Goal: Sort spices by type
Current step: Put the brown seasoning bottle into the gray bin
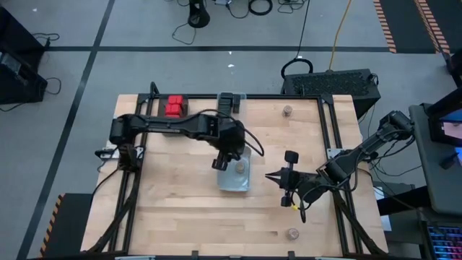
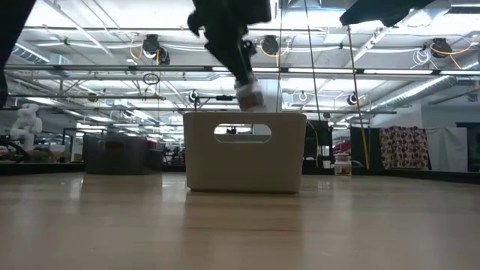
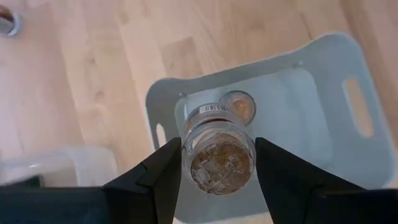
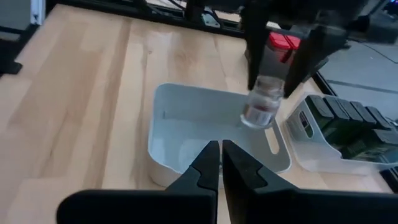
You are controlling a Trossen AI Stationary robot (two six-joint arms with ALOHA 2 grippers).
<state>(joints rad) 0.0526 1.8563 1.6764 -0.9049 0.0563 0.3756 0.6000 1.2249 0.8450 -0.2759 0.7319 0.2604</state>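
Note:
My left gripper (image 1: 225, 160) hangs over a pale bin (image 1: 232, 186) at mid-table, shut on a small clear round jar (image 3: 217, 155) with a brownish top. A second such jar (image 3: 237, 106) stands on the bin's floor. My right gripper (image 1: 271, 177) is shut on nothing, just right of the bin and above the table. Red boxy spices (image 1: 174, 107) stand at the far edge. Black boxy ones (image 4: 342, 121) sit in a clear bin (image 1: 231, 101) beside them. Two more jars (image 1: 288, 110) (image 1: 292, 233) stand on the table to the right. My left gripper pinches the jar's round wall (image 3: 186, 155) near its top end between its two fingers (image 3: 165, 168). The fingers come from above, slanting down. The jar (image 4: 261, 102) hangs a little tilted below them, clear of the bin (image 4: 163, 93) and over its inside.
In the low view the pale bin (image 2: 245, 161) shows a handle slot in its wall, with the held jar (image 2: 250, 94) above its rim. Bare wood lies left of the bin and along the near edge. Black frame rails run along the table's sides.

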